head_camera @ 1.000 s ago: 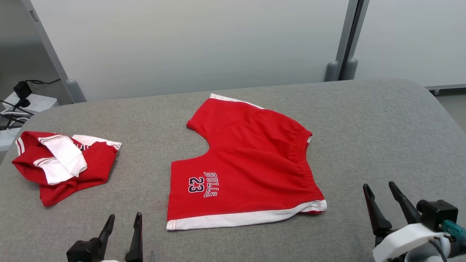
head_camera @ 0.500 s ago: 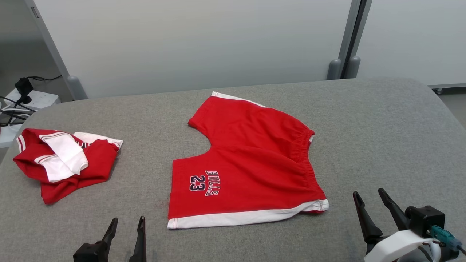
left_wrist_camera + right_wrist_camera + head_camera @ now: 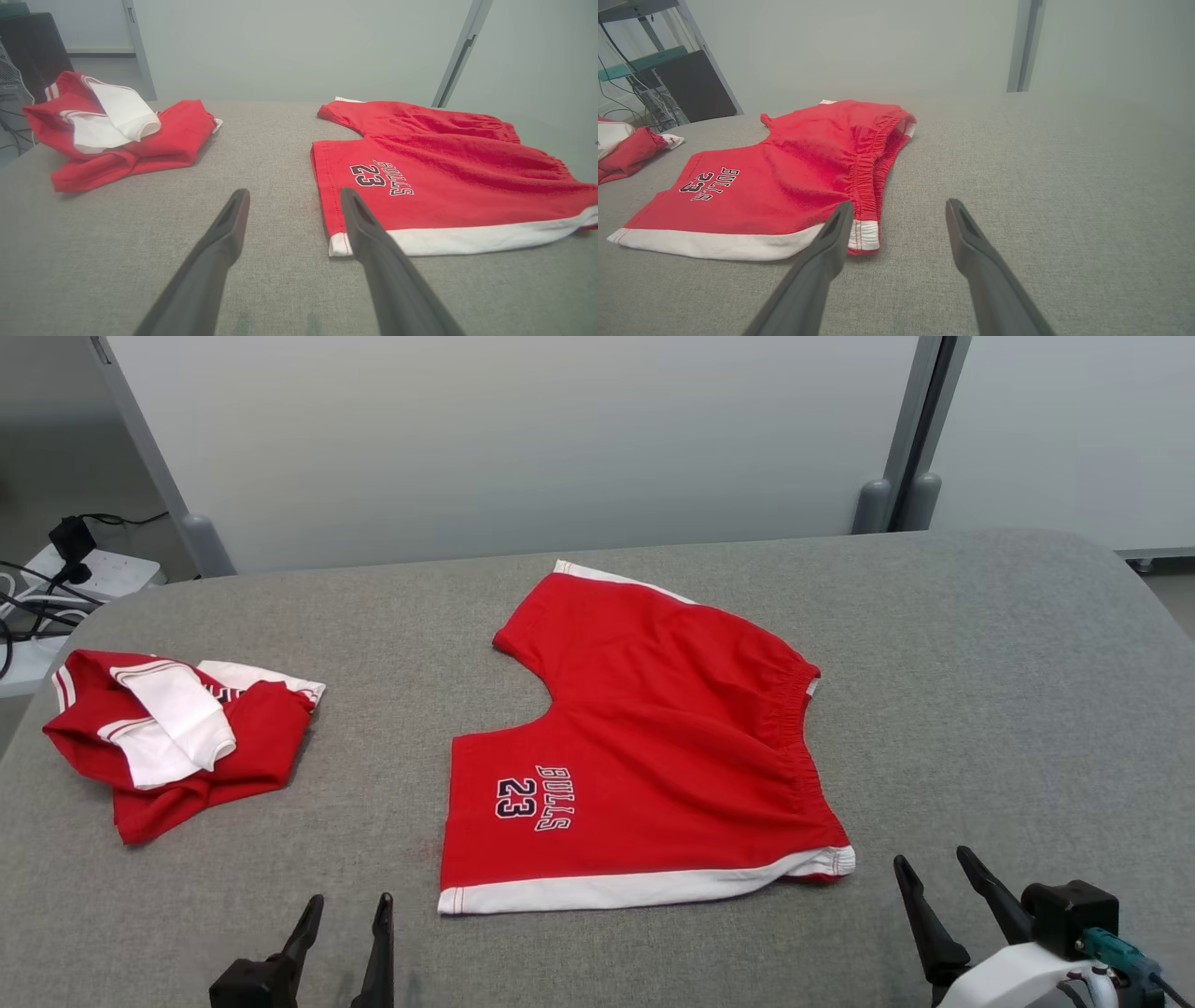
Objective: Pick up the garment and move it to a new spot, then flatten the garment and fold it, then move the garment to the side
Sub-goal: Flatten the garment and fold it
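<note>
The shorts point(image 3: 644, 747) lie flat at the middle of the table point(image 3: 980, 663); a bunched jersey point(image 3: 177, 747) lies well apart to their left, near the edge.

Red "BULLS 23" shorts point(image 3: 644, 747) lie flat, white-hemmed, mid-table.

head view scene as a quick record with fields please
surface: grey padded table
centre: red shorts, spread flat, not folded, waistband toward the right
left side: crumpled red and white garment, apart from the shorts
left gripper: open, empty, near the shorts' white hem corner
right gripper: open, empty, near the waistband corner
</note>
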You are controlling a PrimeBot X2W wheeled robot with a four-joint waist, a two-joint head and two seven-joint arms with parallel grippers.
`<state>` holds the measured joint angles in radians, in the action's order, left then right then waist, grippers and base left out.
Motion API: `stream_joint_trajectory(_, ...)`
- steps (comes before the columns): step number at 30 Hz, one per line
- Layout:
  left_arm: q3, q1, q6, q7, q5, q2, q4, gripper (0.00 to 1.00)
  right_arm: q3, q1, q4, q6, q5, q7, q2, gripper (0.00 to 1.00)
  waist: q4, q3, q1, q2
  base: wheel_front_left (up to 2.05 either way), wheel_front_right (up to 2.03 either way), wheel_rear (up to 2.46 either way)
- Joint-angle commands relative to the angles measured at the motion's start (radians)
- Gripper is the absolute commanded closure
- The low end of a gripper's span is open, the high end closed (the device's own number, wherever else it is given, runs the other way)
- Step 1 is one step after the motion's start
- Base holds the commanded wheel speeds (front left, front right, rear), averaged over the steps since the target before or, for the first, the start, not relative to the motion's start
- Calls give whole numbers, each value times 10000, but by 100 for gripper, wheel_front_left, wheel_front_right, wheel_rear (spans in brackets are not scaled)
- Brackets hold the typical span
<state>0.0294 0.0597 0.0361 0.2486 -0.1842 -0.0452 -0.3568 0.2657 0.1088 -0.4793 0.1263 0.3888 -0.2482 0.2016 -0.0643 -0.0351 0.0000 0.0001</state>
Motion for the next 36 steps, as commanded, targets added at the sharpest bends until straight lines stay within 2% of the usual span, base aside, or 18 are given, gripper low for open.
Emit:
stream_joint_trajectory(1,-152,-279,91,132,107,-51,207,0,231,285,-5,44,118,-135,200,0,89,91,0,-1,0,0,0)
stream_joint_trajectory(11,438,-515,312,132,180,-51,101,0,590,848,-1104,44,386,-135,200,0,657,590,0,-1,0,0,0)
stream_joint_trajectory(20,566,-781,425,132,203,-51,119,0,787,1298,-1587,44,544,-135,232,0,968,1050,0,-1,0,0,0)
stream_joint_trajectory(26,664,-956,409,132,160,-51,151,0,983,1546,-1789,44,659,-135,242,13,1085,1267,0,-1,0,0,0)
stream_joint_trajectory(30,706,-1045,405,132,162,-51,159,0,1143,1661,-1925,44,792,-135,245,35,1134,1370,0,-1,0,0,0)
stream_joint_trajectory(31,702,-1073,407,132,161,-51,150,0,1254,1702,-2013,44,882,-135,245,51,1142,1397,0,-1,0,0,0)
stream_joint_trajectory(34,696,-1099,406,132,168,-51,141,0,1382,1742,-2096,44,1016,-135,247,55,1141,1417,0,-1,0,0,0)
stream_joint_trajectory(36,706,-1116,404,132,167,-51,138,0,1461,1764,-2148,44,1094,-135,263,64,1135,1428,0,-1,0,0,0)
